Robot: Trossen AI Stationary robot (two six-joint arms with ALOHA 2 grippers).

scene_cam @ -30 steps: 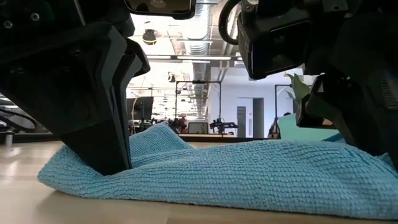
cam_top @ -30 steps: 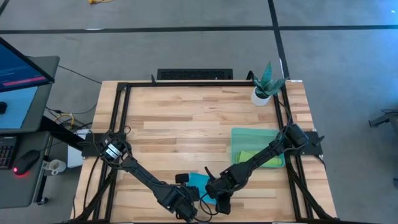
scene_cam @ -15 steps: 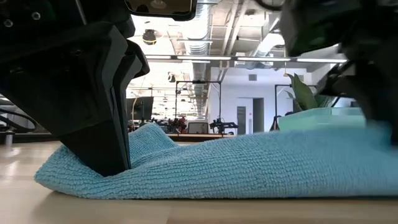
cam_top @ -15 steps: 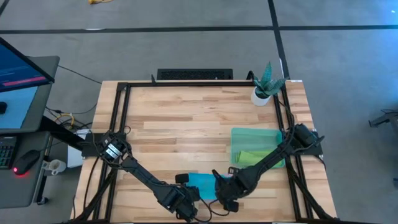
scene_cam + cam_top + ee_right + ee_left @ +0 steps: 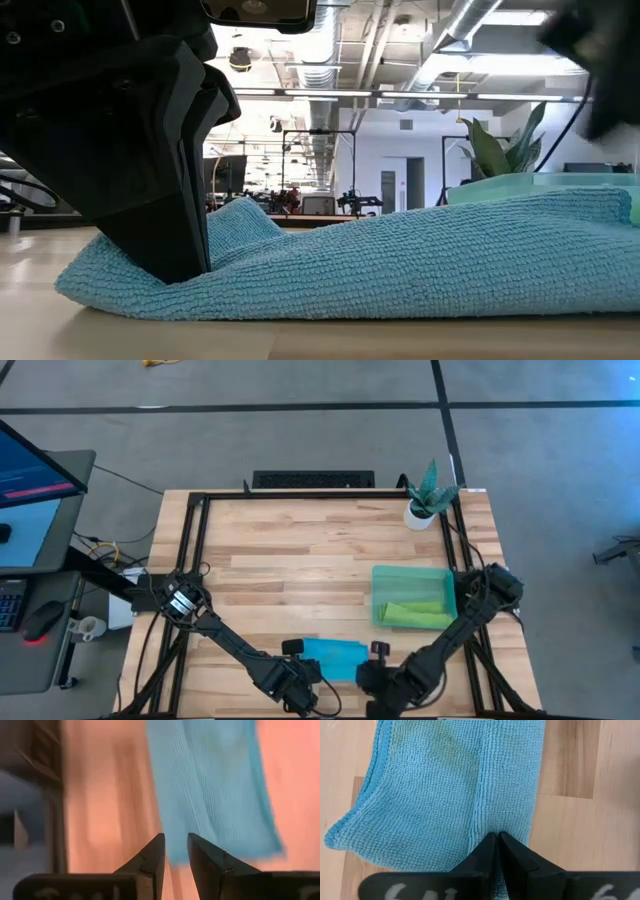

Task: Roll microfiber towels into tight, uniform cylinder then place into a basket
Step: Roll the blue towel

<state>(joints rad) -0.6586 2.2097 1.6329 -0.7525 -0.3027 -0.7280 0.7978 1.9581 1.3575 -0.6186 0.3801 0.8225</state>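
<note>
Right tool (image 5: 174, 851) has pulled off the blue towel (image 5: 332, 657) toward the bottom edge of the high view since a second ago, and its fingers now sit slightly apart, gripping nothing. I see my left tool (image 5: 497, 851) pressed together, pinching the towel's near edge at bottom center. Towel lies flat-folded on the tabletop (image 5: 290, 565). Further up at right, the basket (image 5: 382, 578) holds the green towel (image 5: 415, 616); plant pot (image 5: 419, 513) sits upper right.
</note>
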